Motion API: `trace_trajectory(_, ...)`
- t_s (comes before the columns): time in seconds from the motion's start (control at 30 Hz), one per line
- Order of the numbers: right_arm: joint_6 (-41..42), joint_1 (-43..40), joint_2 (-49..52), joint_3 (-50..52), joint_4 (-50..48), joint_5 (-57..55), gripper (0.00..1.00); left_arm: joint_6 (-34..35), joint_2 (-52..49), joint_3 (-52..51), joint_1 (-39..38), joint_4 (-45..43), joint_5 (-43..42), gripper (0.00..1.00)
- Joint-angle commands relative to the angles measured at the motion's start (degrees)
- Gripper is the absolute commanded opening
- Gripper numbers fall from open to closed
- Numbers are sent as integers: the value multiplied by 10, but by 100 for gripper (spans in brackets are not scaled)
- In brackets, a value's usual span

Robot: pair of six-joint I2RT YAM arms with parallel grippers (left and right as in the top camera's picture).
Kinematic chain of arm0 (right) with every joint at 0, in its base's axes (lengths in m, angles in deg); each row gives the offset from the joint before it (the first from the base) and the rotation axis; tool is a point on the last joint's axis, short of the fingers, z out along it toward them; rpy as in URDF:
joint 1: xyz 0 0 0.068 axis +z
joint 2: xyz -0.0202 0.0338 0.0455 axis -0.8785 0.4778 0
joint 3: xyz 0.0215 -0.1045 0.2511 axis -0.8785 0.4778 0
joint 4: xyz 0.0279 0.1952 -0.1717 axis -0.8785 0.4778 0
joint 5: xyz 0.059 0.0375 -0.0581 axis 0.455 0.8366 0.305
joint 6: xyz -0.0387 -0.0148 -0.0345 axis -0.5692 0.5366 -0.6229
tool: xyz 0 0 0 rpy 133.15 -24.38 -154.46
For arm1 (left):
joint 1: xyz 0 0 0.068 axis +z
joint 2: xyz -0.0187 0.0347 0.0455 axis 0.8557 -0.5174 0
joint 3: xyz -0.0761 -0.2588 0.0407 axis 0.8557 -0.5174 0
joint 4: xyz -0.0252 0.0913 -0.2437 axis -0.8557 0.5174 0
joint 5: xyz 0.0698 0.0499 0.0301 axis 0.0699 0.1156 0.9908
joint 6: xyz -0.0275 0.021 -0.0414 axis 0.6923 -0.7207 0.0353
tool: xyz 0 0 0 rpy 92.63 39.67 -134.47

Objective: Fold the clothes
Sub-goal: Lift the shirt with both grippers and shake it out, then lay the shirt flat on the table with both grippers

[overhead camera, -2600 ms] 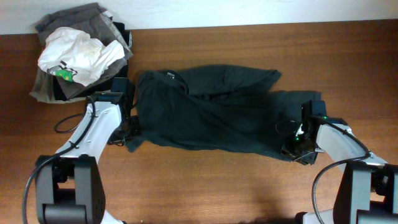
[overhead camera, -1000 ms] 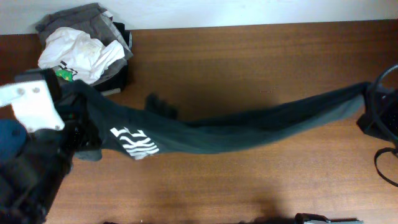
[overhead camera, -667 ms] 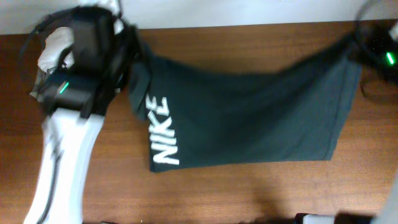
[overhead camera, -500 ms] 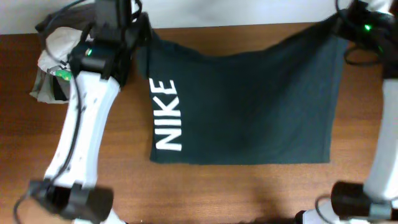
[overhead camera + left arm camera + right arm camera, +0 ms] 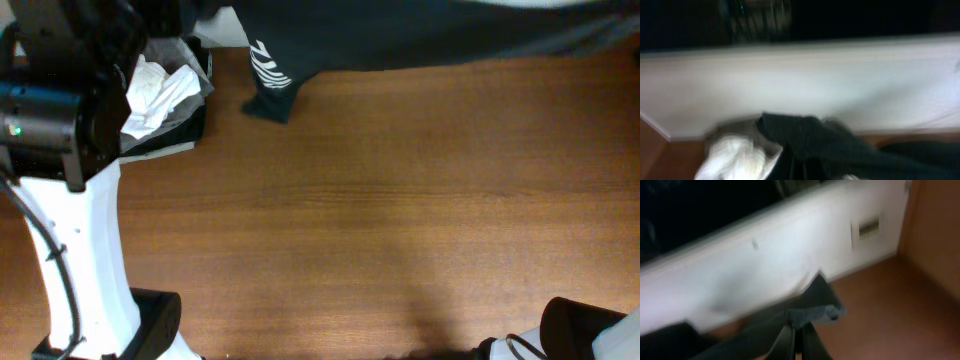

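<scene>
Dark teal-black T-shirt [image 5: 420,40] of thin fabric, with white lettering [image 5: 268,66], hangs stretched along the far edge of the brown wooden table [image 5: 380,220], one corner drooping at the far left. The right gripper [image 5: 796,328] is clenched on a bunched corner of it. The left gripper is lost in blur but closed too, with dark cloth running to it. Just left of the shirt, a crumpled white garment [image 5: 160,85] lies on grey folded garments [image 5: 192,92].

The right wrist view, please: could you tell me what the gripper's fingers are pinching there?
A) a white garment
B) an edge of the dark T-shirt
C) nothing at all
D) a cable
B: the right gripper is shut on a bunched edge of the dark T-shirt, which rises from between its fingers.
</scene>
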Motion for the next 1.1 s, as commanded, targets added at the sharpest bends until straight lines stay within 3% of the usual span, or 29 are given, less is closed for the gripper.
trace_trajectory(0.0,-6,-5,47,39,74,-7,4,24,-76,-37,2,92,-57,3)
trace_trajectory(0.13,-5,-5,59,116,139,-30,4,50,-143,-67,1,184,-112,1)
trace_trajectory(0.27,-5,-5,57,220,140,-40,4,70,-209,-94,-3,280,-129,1)
trace_trajectory(0.43,1,-5,54,304,138,-61,4,81,-205,-151,-9,280,-124,1)
trace_trajectory(0.6,12,-7,4,375,140,-108,4,81,-126,-267,-25,280,-124,1)
trace_trajectory(0.83,11,-72,-126,563,73,-95,4,117,41,-488,-45,257,-125,1)
trace_trajectory(1.07,11,-156,-172,683,35,-65,4,183,142,-628,-139,257,-127,1)
